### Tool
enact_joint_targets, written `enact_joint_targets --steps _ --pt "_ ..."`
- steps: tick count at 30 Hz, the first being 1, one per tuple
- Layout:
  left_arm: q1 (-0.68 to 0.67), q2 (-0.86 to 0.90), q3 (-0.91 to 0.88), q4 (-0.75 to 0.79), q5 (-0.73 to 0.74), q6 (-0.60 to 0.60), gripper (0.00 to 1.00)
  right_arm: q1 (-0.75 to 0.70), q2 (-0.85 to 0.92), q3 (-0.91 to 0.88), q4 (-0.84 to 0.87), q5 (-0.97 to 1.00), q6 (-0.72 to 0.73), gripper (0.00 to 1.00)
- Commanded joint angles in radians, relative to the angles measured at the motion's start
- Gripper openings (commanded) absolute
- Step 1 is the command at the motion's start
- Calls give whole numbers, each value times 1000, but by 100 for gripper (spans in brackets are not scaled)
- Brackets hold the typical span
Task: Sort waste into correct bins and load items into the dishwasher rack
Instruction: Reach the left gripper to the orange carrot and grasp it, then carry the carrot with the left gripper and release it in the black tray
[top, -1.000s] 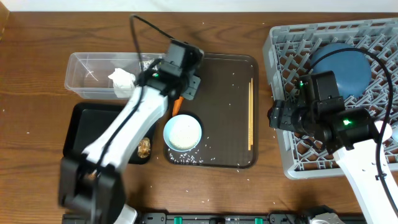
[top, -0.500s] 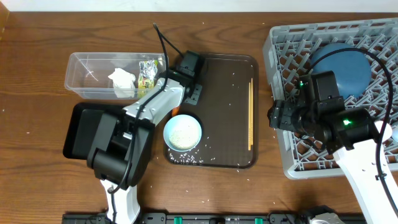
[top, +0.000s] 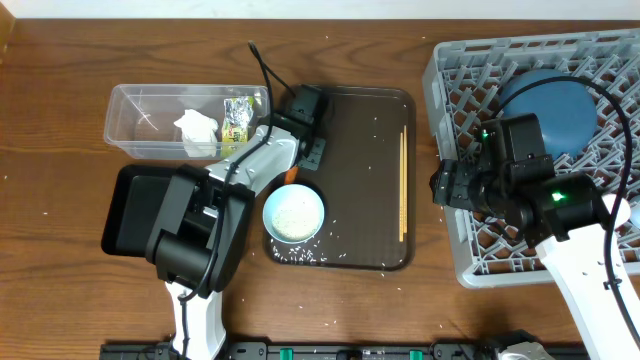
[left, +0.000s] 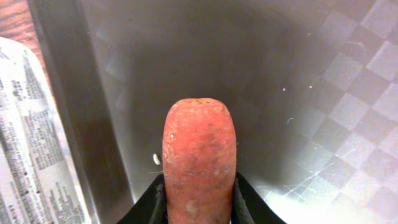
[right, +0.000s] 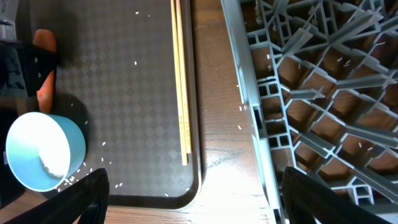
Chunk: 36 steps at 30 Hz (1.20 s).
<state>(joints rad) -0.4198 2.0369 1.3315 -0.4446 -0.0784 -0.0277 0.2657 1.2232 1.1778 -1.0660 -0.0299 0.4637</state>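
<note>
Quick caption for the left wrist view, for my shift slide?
Left end effector clasping orange carrot over the dark serving tray.

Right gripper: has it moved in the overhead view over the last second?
No. The right gripper stays at the same spot by the rack's edge.

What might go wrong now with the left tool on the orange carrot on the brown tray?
The left tool pinches the rounded orange carrot with just its tips, so it may roll or slip out on lifting. The small round blue cup of white rice sits beside it; a swing might tip it and scatter more grains.
</note>
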Motion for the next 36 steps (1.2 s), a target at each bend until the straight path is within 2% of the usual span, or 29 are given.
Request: enact_joint_targets --steps 1,5,19,25,32,36 --pt "-16 13 -5 -7 71 -16 24 13 2 4 0 -3 6 82" --pt "-39 -28 1 -18 71 -15 23 13 2 4 0 -3 6 82" --pt "-65 -353 3 -54 59 34 23 13 2 4 3 3 6 82" --pt "-61 -473 3 -333 -77 34 22 13 2 4 -9 3 2 82" --pt "-36 -505 0 -683 -205 41 23 13 2 4 -7 3 -2 82" --pt "-3 -505 -24 -716 -204 22 23 13 2 4 -6 3 -1 82"
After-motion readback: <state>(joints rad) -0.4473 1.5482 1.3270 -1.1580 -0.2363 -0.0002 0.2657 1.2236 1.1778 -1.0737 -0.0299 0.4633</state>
